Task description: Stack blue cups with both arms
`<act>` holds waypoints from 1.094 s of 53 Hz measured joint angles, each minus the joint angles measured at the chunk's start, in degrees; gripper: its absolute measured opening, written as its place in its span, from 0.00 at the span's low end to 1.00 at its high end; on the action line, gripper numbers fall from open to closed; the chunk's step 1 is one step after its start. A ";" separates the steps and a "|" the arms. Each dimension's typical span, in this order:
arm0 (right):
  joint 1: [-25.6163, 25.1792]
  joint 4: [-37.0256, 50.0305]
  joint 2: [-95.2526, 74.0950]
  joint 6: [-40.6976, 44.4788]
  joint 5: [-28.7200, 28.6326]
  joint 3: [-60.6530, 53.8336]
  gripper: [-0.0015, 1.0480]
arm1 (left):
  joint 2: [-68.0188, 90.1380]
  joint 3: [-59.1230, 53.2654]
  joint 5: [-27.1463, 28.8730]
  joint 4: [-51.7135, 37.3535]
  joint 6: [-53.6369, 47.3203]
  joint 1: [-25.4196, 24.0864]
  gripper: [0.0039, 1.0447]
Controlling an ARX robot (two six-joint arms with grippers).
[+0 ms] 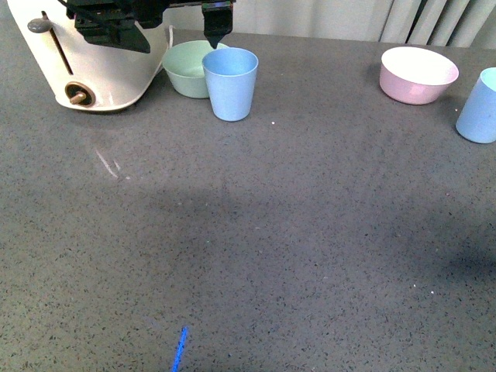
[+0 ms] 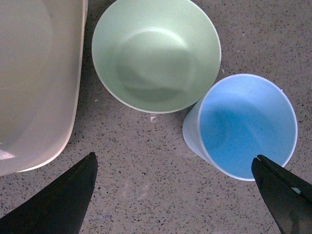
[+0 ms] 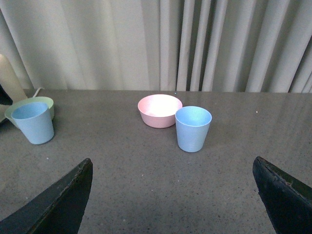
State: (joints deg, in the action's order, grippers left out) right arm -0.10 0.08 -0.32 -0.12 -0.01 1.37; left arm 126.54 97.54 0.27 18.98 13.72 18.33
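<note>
One blue cup (image 1: 230,84) stands upright at the back left, touching the mint-green bowl (image 1: 186,68). My left gripper (image 2: 174,161) hangs open just above it; in the left wrist view the blue cup (image 2: 246,126) lies off to one side, its rim next to one fingertip (image 2: 273,180), not centred between the fingers. The other blue cup (image 1: 480,105) stands at the right edge, close to the pink bowl (image 1: 417,74). My right gripper (image 3: 173,163) is open and empty, well short of that cup (image 3: 193,128), and out of the front view.
A white appliance (image 1: 93,62) stands beside the mint bowl at the far left, under my left arm (image 1: 116,23). Pale curtains (image 3: 161,44) hang behind the table's back edge. A short blue mark (image 1: 180,350) lies near the front of the grey tabletop (image 1: 294,232).
</note>
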 joint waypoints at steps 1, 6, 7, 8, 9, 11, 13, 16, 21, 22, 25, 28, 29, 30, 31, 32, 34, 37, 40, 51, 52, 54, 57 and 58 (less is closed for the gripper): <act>0.00 0.00 0.00 -0.02 0.00 0.00 0.91 | 0.31 0.68 0.22 0.48 0.17 0.15 0.92; 0.00 0.00 0.00 -0.02 0.00 0.00 0.91 | 1.90 3.26 0.79 2.69 1.38 1.09 0.92; 0.00 0.00 0.00 0.00 0.00 0.00 0.91 | 2.23 3.69 1.11 3.13 1.60 1.36 0.92; 0.00 0.00 0.00 -0.02 0.00 0.00 0.91 | 2.45 3.85 1.36 3.30 1.62 1.53 0.92; 0.00 0.00 0.00 -0.02 0.00 0.00 0.91 | 2.62 3.96 1.53 3.37 1.62 1.60 0.92; 0.00 0.00 0.00 0.00 0.00 0.00 0.91 | 2.95 4.24 2.21 3.50 1.60 1.84 0.92; 0.00 0.00 0.00 0.00 0.00 0.00 0.91 | 3.26 4.59 2.54 3.63 1.62 2.03 0.92; 0.00 0.00 0.00 -0.02 0.00 0.00 0.91 | 3.80 5.25 2.54 4.17 1.62 2.21 0.92; 0.00 0.00 0.00 -0.02 0.00 0.00 0.91 | 4.92 6.82 2.86 5.11 1.75 2.51 0.92; 0.00 0.00 0.00 0.00 0.00 0.00 0.91 | 5.05 7.02 2.89 5.18 1.84 2.58 0.92; 0.00 0.00 0.00 0.00 0.00 0.00 0.91 | 5.70 7.85 3.04 5.68 2.08 2.69 0.92; 0.00 0.00 0.00 0.00 0.00 0.00 0.91 | 6.05 8.46 3.21 6.14 2.29 2.82 0.92; 0.00 0.00 0.00 0.00 0.00 0.00 0.91 | 6.19 8.55 3.23 6.21 2.32 2.86 0.92; 0.00 0.00 0.00 -0.02 0.00 0.00 0.91 | 6.43 8.87 3.39 6.40 2.40 2.97 0.92; 0.00 0.00 0.00 -0.02 0.00 0.00 0.91 | 6.56 9.03 3.41 6.47 2.45 3.02 0.92; 0.00 0.00 0.00 -0.02 0.00 0.00 0.91 | 6.73 9.31 3.48 6.56 2.45 3.10 0.92; 0.00 0.00 0.00 0.00 0.00 0.00 0.91 | 6.97 9.68 3.63 6.67 2.47 3.26 0.92; 0.00 0.00 0.00 -0.02 0.00 0.00 0.91 | 7.45 10.38 3.72 7.13 2.45 3.45 0.92; 0.00 0.00 0.00 0.00 0.00 0.00 0.91 | 7.91 11.19 4.04 7.56 2.45 3.69 0.92; 0.00 0.00 0.00 -0.02 0.00 0.00 0.91 | 10.71 14.62 4.55 9.62 2.34 4.55 0.82; 0.00 0.00 0.00 -0.02 0.00 0.00 0.91 | 10.99 14.93 4.59 9.84 2.34 4.61 0.79; 0.00 0.00 0.00 0.00 0.00 0.00 0.91 | 11.28 15.28 4.57 10.10 2.34 4.72 0.75; 0.00 0.00 0.00 0.00 0.00 0.00 0.91 | 11.63 15.85 4.57 10.47 2.21 4.92 0.66; 0.00 0.00 0.00 0.00 0.00 0.00 0.91 | 11.63 15.87 4.57 10.49 2.21 4.94 0.65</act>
State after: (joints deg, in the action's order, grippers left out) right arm -0.10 0.08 -0.32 -0.12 -0.01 1.37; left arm 138.17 113.40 4.84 29.47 15.92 23.27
